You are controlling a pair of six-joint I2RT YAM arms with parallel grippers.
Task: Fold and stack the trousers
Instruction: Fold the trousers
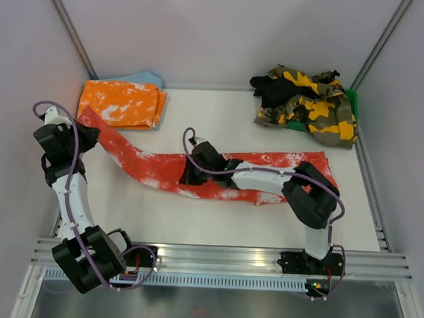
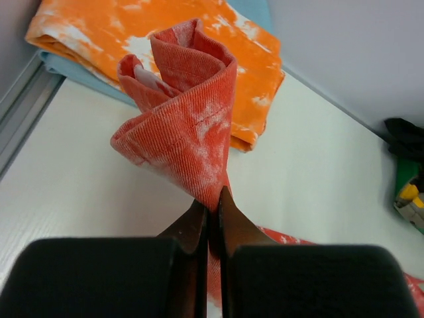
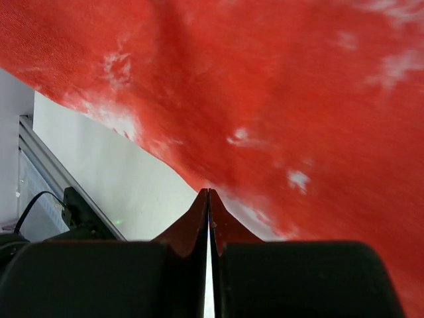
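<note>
Stretched across white table (image 1: 195,222): red tie-dye trousers (image 1: 155,168), left end lifted and curled. Heaped at far right, camouflage pile (image 1: 309,107); folded at far left, orange pair (image 1: 123,104). Left gripper (image 2: 211,199) clamped on that lifted end. Right gripper (image 3: 209,193) closed at mid-trouser hem, hold on cloth unclear.

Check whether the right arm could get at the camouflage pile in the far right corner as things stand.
Probably, once free: only bare table separates the right gripper from the camouflage pile. But it looks shut on the red trousers mid-table, so it must let go first.
</note>
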